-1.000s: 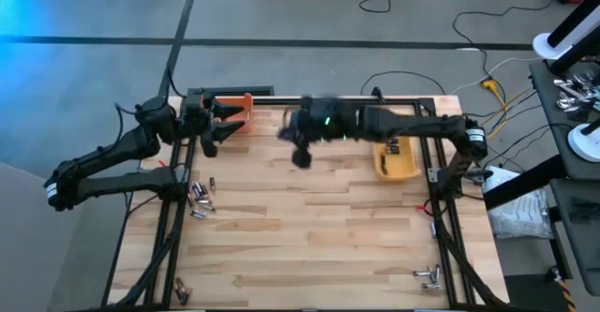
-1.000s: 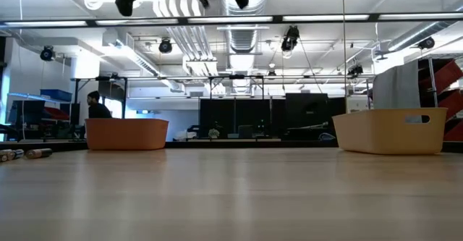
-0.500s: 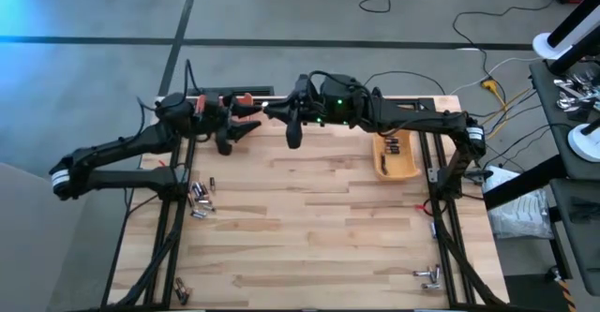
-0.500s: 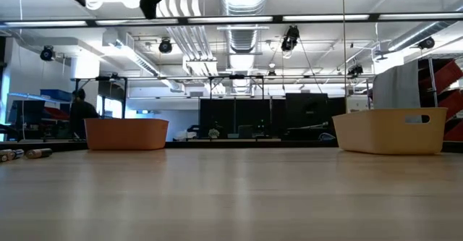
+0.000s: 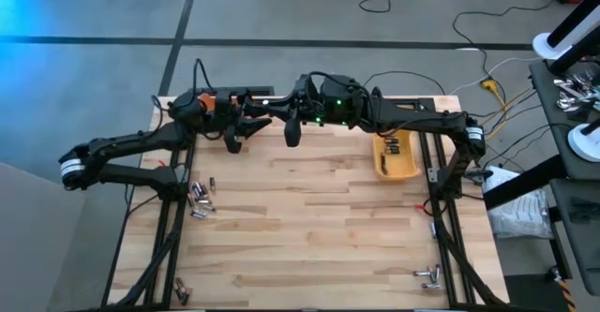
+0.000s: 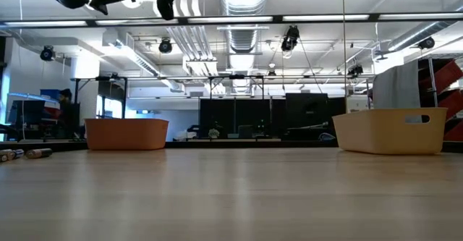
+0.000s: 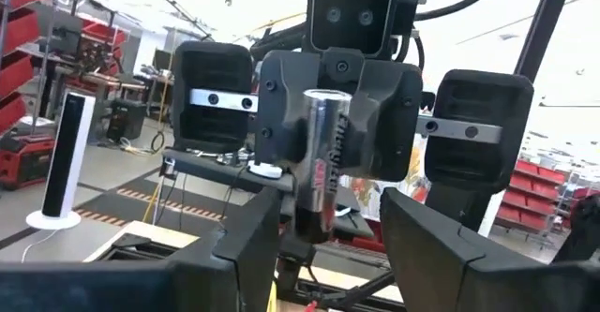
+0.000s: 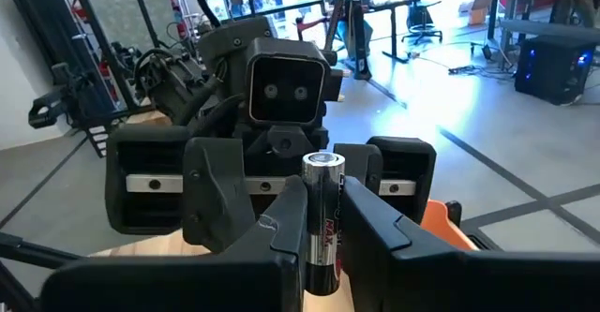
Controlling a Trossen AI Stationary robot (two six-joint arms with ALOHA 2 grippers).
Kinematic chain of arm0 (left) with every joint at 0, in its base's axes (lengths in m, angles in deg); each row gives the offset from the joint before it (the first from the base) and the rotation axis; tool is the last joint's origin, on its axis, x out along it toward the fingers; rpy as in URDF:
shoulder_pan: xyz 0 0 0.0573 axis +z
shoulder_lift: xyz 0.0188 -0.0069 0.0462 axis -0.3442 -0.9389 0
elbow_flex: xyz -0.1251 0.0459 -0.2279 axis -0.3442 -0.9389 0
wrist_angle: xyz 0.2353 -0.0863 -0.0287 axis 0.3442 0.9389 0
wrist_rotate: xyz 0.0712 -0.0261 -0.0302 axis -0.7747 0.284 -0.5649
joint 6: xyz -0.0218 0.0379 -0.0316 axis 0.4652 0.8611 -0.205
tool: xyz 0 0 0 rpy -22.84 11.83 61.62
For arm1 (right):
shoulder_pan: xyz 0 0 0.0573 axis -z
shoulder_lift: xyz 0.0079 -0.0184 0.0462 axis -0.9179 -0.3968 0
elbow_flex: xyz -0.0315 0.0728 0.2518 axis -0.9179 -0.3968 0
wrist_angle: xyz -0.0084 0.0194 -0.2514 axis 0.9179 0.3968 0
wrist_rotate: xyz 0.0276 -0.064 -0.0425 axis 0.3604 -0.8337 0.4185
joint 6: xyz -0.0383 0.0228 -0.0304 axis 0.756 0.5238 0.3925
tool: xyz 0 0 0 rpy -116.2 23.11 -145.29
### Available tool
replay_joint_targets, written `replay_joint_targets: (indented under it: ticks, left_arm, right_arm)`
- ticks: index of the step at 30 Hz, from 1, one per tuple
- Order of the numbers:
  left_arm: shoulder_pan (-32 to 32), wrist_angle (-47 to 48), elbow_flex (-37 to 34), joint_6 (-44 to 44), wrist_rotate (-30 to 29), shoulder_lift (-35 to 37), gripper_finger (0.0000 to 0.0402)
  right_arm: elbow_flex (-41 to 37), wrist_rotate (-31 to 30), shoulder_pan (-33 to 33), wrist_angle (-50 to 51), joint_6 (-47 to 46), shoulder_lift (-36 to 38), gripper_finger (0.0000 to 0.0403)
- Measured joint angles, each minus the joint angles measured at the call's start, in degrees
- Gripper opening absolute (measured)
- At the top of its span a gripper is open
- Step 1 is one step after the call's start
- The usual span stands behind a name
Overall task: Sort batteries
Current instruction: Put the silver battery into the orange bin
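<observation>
R gripper (image 8: 319, 223) pinches battery (image 8: 322, 220) upright between fingers, high over worktop (image 5: 309, 218). L gripper (image 7: 319, 242) spread wide each side (handover, I think). Close L slow; R lets go after.

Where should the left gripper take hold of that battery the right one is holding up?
Probably on its bare end, clear of the fingers that hold it. The battery stands upright, clamped by its round sides in the right gripper. The left gripper faces it, open, so it could come straight on, one finger either side.
</observation>
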Motion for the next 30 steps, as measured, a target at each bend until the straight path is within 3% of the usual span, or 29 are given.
replay_joint_targets:
  ticks: [13, 20, 22, 30]
  left_arm:
    - [-0.01, -1.33, 0.01, -0.32, -1.19, -2.21, 0.0149]
    - [0.01, -1.48, 0.01, -0.32, -3.3, -2.98, 0.0061]
    - [0.01, -1.4, 0.01, -0.59, -3.16, -2.83, 0.003]
    - [1.01, 2.95, 0.01, -1.51, -3.05, -1.82, 0.0028]
  right_arm:
    - [-0.78, -0.73, 0.29, -0.01, -1.06, 0.0, 0.0036]
    - [-1.09, -2.36, 0.61, -0.04, -1.14, 0.0, 0.0038]
    - [-1.09, -2.6, 0.61, -0.07, -1.41, 0.0, 0.0049]
    - [-1.07, -4.02, 0.62, 3.6, -2.27, 0.14, 0.0109]
